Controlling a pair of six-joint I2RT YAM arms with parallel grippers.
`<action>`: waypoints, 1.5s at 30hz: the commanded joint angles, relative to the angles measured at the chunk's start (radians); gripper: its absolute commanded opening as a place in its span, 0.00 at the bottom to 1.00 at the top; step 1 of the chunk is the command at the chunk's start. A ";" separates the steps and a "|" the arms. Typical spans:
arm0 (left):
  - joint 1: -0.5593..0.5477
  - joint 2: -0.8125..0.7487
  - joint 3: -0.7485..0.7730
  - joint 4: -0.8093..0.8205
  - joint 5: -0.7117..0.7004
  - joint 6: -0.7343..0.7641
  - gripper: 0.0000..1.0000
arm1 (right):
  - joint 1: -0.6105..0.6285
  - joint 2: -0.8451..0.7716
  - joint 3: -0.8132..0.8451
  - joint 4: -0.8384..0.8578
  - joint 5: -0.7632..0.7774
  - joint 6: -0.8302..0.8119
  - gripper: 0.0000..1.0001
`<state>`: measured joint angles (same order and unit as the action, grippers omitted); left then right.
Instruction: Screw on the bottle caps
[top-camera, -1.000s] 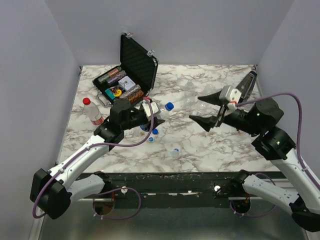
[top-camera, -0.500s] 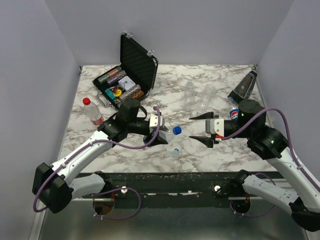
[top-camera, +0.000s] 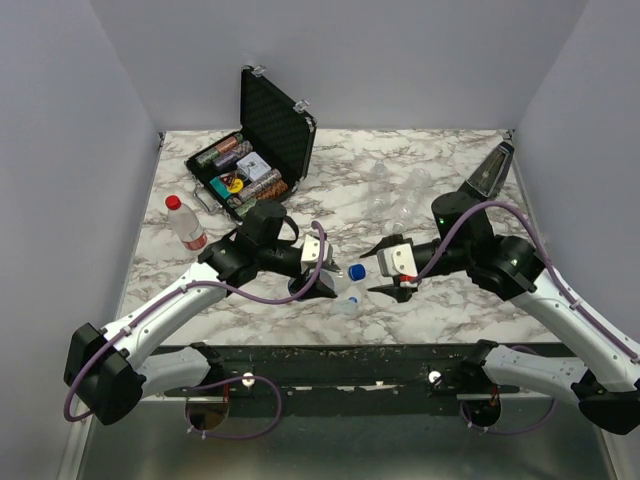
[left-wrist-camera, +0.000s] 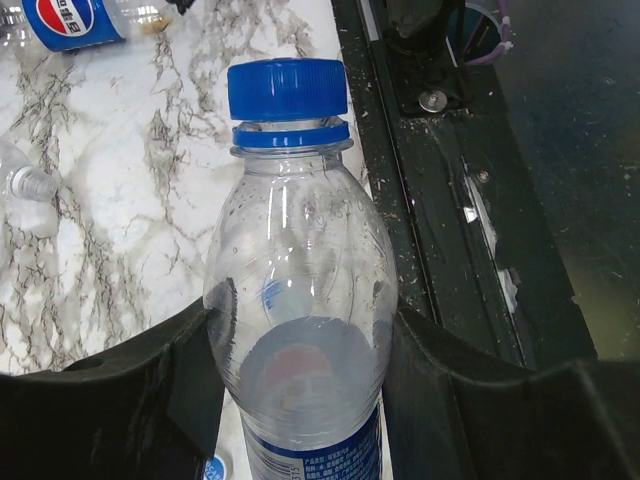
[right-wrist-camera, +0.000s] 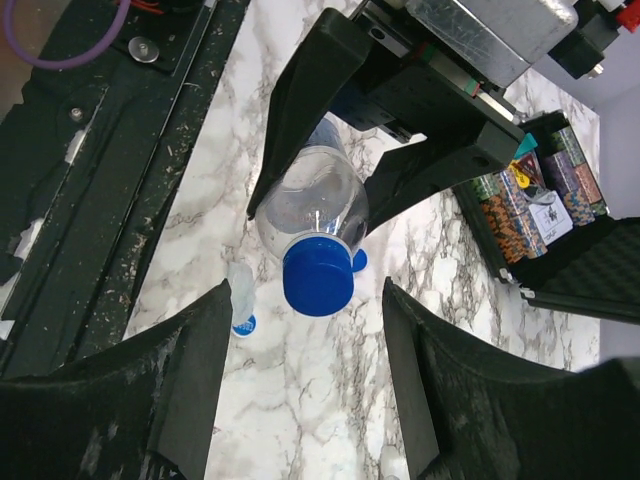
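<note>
Marble tabletop (left-wrist-camera: 150, 150), Pepsi-labelled bottle (left-wrist-camera: 70, 20) beyond; left pincer (left-wrist-camera: 300, 340) tight around blue-capped bottle (left-wrist-camera: 295, 230), right pincer (right-wrist-camera: 308, 298) agape.

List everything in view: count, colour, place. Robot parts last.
held bottle: one, clear, blue label, near middle
blue cap: one, on the held bottle's neck
red-capped bottle: one, clear, red-and-white label, at left
uncapped clear bottles: at least two, lying far middle
Pepsi bottle: one, blue label, lying flat
loose blue caps: at least two, by the held bottle
poker chip case: one, black, open, far left
table: one, white-grey marble
left gripper: one, black, shut on held bottle
right gripper: one, black, open around blue cap, not touching
</note>
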<state>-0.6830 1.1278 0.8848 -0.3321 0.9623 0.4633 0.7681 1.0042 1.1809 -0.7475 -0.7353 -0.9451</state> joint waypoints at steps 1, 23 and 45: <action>-0.007 -0.008 0.025 0.011 0.067 0.014 0.00 | 0.023 0.008 0.014 -0.047 0.048 -0.027 0.68; -0.013 -0.016 0.017 0.028 0.059 0.008 0.00 | 0.059 0.080 0.045 -0.072 0.059 -0.009 0.48; -0.174 -0.233 -0.224 0.398 -0.770 0.041 0.00 | 0.059 0.111 0.068 0.129 0.435 1.365 0.09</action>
<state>-0.7887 0.9245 0.7101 -0.0647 0.5457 0.4458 0.8135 1.1027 1.2095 -0.6113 -0.4660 -0.0746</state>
